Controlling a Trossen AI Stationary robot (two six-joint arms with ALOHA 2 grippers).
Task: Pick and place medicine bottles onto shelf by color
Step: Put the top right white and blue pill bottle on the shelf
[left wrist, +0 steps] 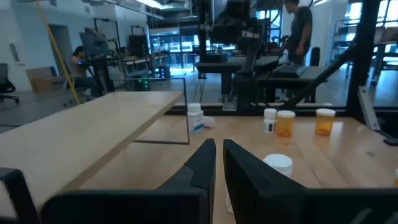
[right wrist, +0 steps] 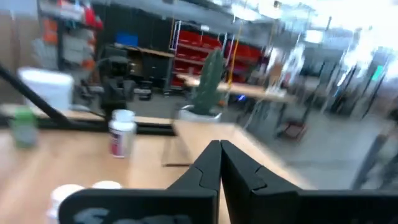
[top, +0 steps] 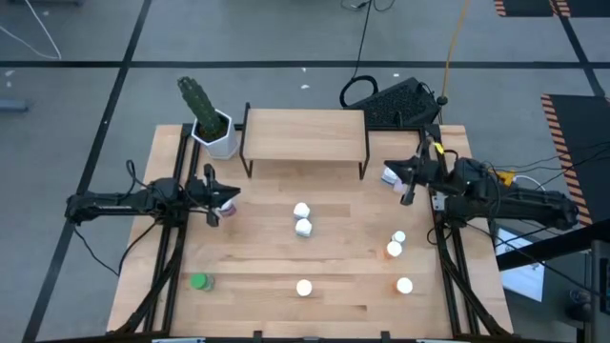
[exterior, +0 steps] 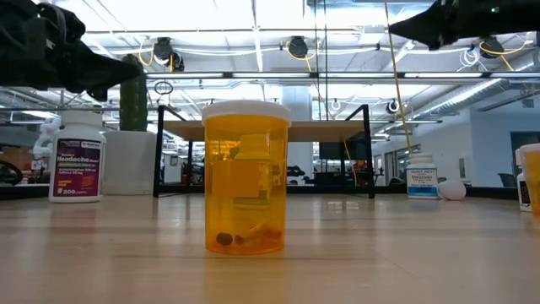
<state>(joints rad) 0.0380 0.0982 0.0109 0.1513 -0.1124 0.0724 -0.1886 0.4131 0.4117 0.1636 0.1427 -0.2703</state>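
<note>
Medicine bottles with white caps stand scattered on the wooden table. An orange one (exterior: 246, 177) is nearest the low camera, two (top: 302, 219) stand mid-table, a green one (top: 198, 282) at the near left, and several (top: 398, 262) at the near right. The shelf (top: 305, 133) stands at the far middle on black legs, its top bare. My left gripper (top: 232, 194) (left wrist: 219, 163) is shut and level, beside a white bottle (top: 227, 211) whose cap (left wrist: 277, 163) shows by its fingers. My right gripper (top: 404, 173) (right wrist: 219, 155) is shut, raised over a blue-white bottle (top: 389, 177).
A white hexagonal pot with a cactus (top: 215, 131) stands at the shelf's left end. A black chair stands beyond the table's far edge, right of the shelf. In the left wrist view, people (left wrist: 303, 28) stand in the room behind the table. Bare wood lies between shelf and mid-table bottles.
</note>
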